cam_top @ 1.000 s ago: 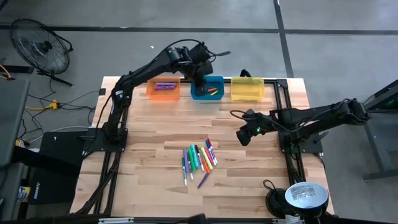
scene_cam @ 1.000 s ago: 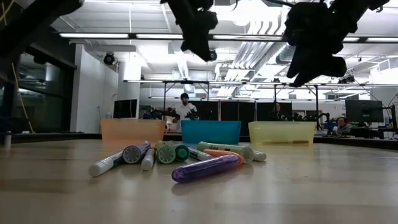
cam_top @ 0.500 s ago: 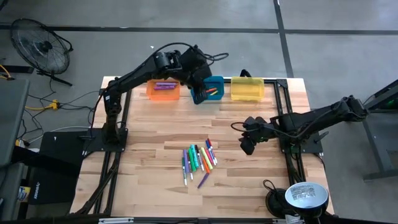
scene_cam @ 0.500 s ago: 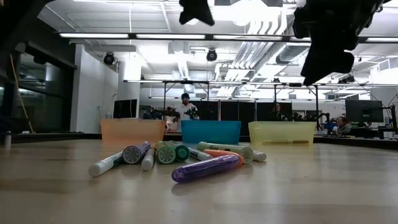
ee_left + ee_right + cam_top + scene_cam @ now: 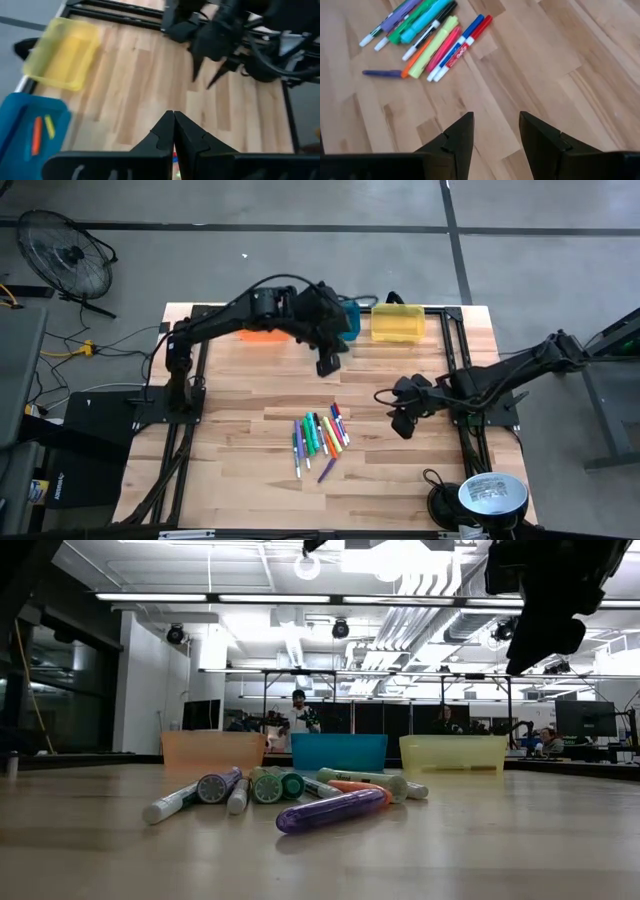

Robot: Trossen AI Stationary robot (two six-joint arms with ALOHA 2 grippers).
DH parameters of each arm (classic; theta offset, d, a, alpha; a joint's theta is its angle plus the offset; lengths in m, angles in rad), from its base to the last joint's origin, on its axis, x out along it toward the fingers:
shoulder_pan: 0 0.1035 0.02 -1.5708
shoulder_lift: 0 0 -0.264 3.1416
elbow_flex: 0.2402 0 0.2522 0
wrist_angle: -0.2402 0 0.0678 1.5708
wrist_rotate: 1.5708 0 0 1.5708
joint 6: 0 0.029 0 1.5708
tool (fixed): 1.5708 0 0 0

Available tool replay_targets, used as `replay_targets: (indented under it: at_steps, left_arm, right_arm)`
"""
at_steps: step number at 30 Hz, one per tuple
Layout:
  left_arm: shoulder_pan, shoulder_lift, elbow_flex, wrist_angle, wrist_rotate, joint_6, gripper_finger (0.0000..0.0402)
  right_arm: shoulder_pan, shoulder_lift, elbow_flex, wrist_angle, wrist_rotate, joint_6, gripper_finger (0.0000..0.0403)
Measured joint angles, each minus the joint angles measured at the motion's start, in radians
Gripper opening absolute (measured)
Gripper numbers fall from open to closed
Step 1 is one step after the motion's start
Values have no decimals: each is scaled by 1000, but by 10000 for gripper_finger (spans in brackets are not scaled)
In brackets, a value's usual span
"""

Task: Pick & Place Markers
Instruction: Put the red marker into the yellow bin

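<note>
A pile of markers in purple, green, blue, orange, pink and red lies flat on the wooden table near its middle, also in the low view and the right wrist view. My left gripper hangs shut and empty in front of the bins, above the table. My right gripper hovers open to the right of the pile, holding nothing; its fingers point down at bare wood. The blue bin holds an orange and a yellow marker.
Three bins stand along the far edge: orange, blue and yellow; my left arm covers part of the orange and blue ones from above. A black frame borders the table. Bare wood lies between bins and pile.
My left gripper has left the blue bin, rising and swinging toward the table's near edge and middle. My right gripper has drifted toward the near edge, beside the pile. The markers have not moved.
</note>
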Motion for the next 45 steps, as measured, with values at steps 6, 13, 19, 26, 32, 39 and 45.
replay_targets:
  at_steps: [6, 13, 19, 26, 32, 39, 45]
  left_arm:
    - [-67, -2, -125, 170, 0, -57, 1]
    - [-104, -81, -381, 340, 1, -158, 1]
    - [-125, -201, -582, 491, -44, -207, 0]
    - [-142, -375, -822, 650, -82, -231, 0]
    - [-160, -540, -1046, 777, -98, -237, 0]
    - [-158, -771, -1320, 874, -92, -268, 0]
    - [-158, -1000, -1524, 962, -87, -301, 0]
  right_arm:
    - [36, 0, 0, 0, 29, 24, 145]
    - [72, 0, 0, -1, 31, 37, 145]
    - [88, 0, 0, -1, 55, 48, 146]
    - [87, 0, 0, 13, 72, 104, 146]
    - [82, 0, 0, 175, 80, 123, 145]
    - [12, 0, 3, 401, 120, 86, 144]
    - [-26, 103, 161, 355, 126, 19, 144]
